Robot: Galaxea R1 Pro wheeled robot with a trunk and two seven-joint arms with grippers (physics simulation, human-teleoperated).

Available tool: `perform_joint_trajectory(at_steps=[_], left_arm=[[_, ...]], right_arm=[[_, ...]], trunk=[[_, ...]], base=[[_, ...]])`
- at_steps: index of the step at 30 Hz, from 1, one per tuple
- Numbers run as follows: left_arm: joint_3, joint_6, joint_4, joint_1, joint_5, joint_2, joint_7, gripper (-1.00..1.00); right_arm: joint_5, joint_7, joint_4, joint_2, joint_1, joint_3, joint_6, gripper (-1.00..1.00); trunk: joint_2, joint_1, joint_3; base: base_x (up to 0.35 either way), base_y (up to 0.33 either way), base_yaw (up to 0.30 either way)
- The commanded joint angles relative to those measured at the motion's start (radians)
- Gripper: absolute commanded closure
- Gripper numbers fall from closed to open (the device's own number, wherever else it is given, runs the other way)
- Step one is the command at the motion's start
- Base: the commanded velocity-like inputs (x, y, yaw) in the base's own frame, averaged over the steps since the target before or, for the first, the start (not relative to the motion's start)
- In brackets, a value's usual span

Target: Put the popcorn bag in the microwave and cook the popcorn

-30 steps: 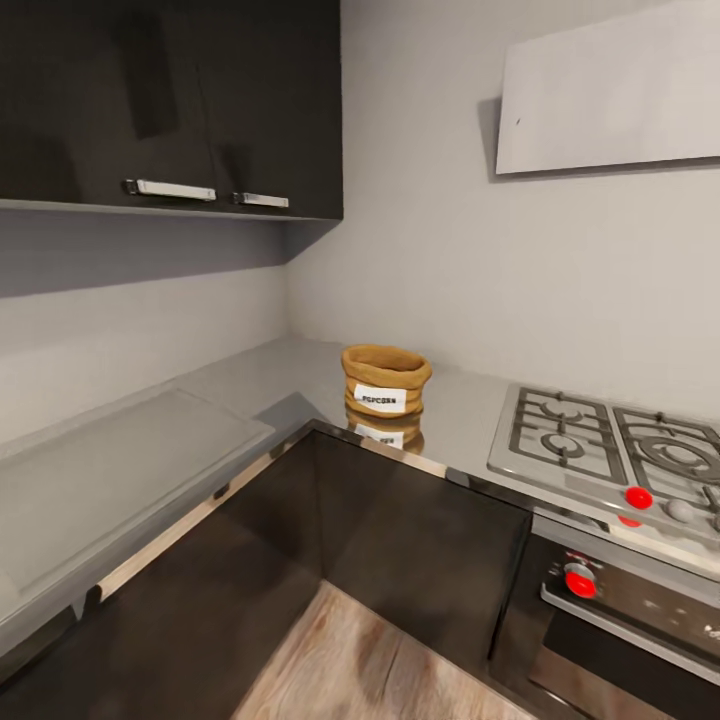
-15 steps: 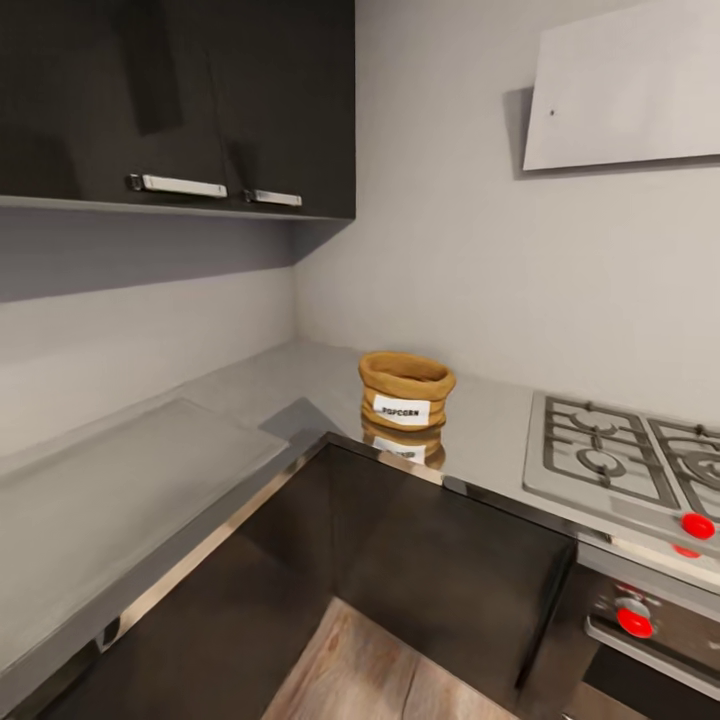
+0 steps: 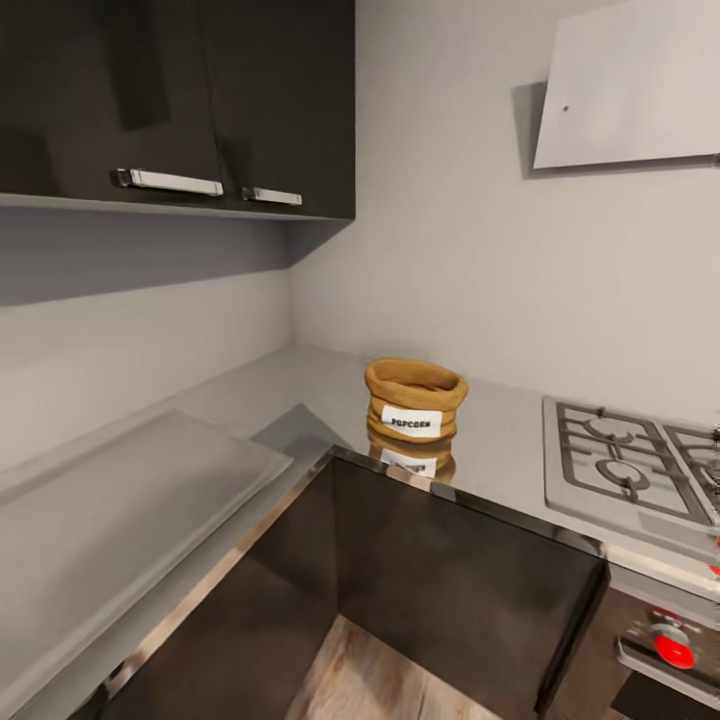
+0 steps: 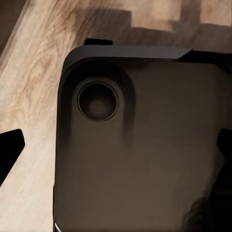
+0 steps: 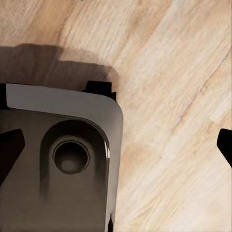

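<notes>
Popcorn bag (image 3: 416,401) sits upright on the countertop (image 3: 300,385), centre of the head view, just inside the corner where the two counter runs meet. Brown paper, rolled rim, white label reading "POPCORN" facing the camera; its reflection shows in the shiny top just below it. Contents can't be made out from this angle.

Gas hob (image 3: 630,465) is set into the counter at mid right, near the bag but apart from it. Below the hob, lower right corner, one red knob (image 3: 675,651) on the oven front. Pale extractor hood (image 3: 630,90) hangs upper right. Dark wall cabinets (image 3: 180,100) w/ two metal handles fill the upper left. Raised flat panel (image 3: 120,490) lies on the left counter run. Dark base cabinets (image 3: 460,580) wrap the corner; strip of wood floor (image 3: 380,680) at bottom centre.

Left wrist view: looks down on the robot's dark base (image 4: 140,145) w/ a round recess, plank floor beside it. Black fingertips (image 4: 9,150) sit at opposite frame edges, so left jaws are spread wide, nothing btwn them.

Right wrist view: same sort of sight, base corner (image 5: 63,159) over the floor (image 5: 169,96); fingertips (image 5: 225,144) again at both edges, jaws spread, empty.
</notes>
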Motion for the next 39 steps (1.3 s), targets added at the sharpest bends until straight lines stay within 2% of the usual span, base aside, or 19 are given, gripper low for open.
perform_joint_trajectory(at_steps=[1, 28, 30, 34, 39], left_arm=[[0.006, -0.003, 0.000, 0.000, 0.002, 0.000, 0.001, -1.00], [0.012, -0.003, 0.000, 0.000, 0.007, 0.000, 0.004, -1.00], [0.033, -0.003, 0.000, 0.000, 0.007, 0.000, 0.004, -1.00], [0.109, -0.003, 0.000, 0.000, 0.005, 0.001, 0.004, -1.00], [0.132, -0.003, 0.000, 0.000, 0.004, 0.001, 0.004, -1.00]], right_arm=[[0.009, 0.002, 0.003, -0.001, -0.001, -0.008, -0.005, -1.00], [0.013, 0.002, 0.003, 0.002, -0.002, -0.007, -0.005, -1.00], [0.014, 0.002, 0.003, 0.003, -0.001, -0.006, -0.005, -1.00], [0.016, 0.000, 0.003, 0.005, -0.001, -0.005, -0.006, -1.00], [0.045, 0.000, 0.003, 0.006, -0.001, -0.005, -0.007, -1.00]], trunk=[[-0.001, 0.000, 0.000], [-0.001, 0.000, 0.017], [-0.001, 0.000, 0.018], [-0.001, 0.000, 0.021], [-0.001, 0.000, 0.026]], base=[[0.029, 0.022, -0.213], [0.001, 0.001, -0.219], [0.000, 0.000, -0.219], [0.000, 0.000, -0.218], [0.000, 0.000, -0.214]])
